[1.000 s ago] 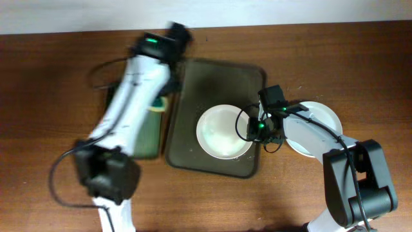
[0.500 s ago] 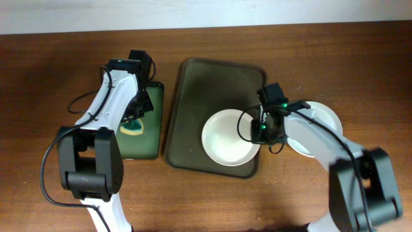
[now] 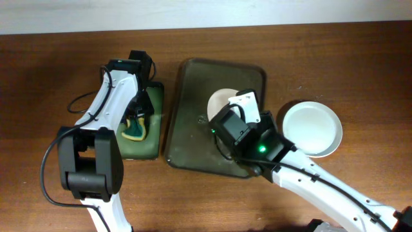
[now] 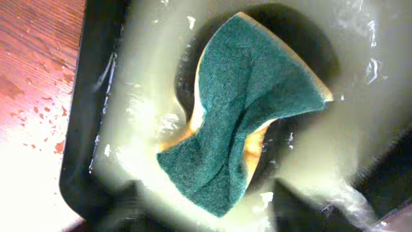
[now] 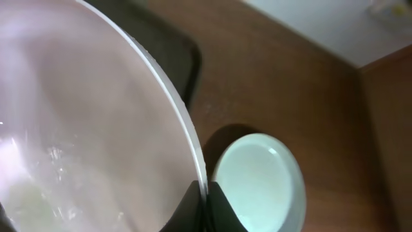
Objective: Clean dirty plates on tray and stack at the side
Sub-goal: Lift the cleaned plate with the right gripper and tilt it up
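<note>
1. Right gripper [image 5: 206, 206]: closed on the rim of the held plate [image 5: 84, 129]. In the wrist view the thin white edge curves down from the top left to between the two dark fingers at 6 o'clock of the frame.
2. Held plate, overhead: only its 11 o'clock part shows, and the right wrist covers the rest. It lies over the middle of the brown tray [image 3: 193, 122], a little toward 1 o'clock. The visible face is plain off-white, with faint wet glints at 7 o'clock in the wrist view. It looks tilted. I cannot tell whether any edge touches the tray.
3. Side plate [image 3: 312, 127]: plain white, on the table [image 3: 51, 96] at 3 o'clock of the brown tray, apart from the tray's rim. In the right wrist view it sits at 4 o'clock of the held plate's rim. I cannot tell whether it is one plate or a stack.
4. Left gripper [image 4: 209, 209]: open. Its two blurred dark fingers stand well apart at 7 and 5 o'clock of the wrist frame.
5. Sponge [image 4: 248, 116]: green scouring face up, yellow foam edge showing, crumpled. Its lower tip lies between the left fingers, which are not pinching it.
6. Green tray [image 3: 148, 145]: at 9 o'clock of the brown tray, just beside it. The sponge rests in it in a pale, cloudy liquid.
</note>
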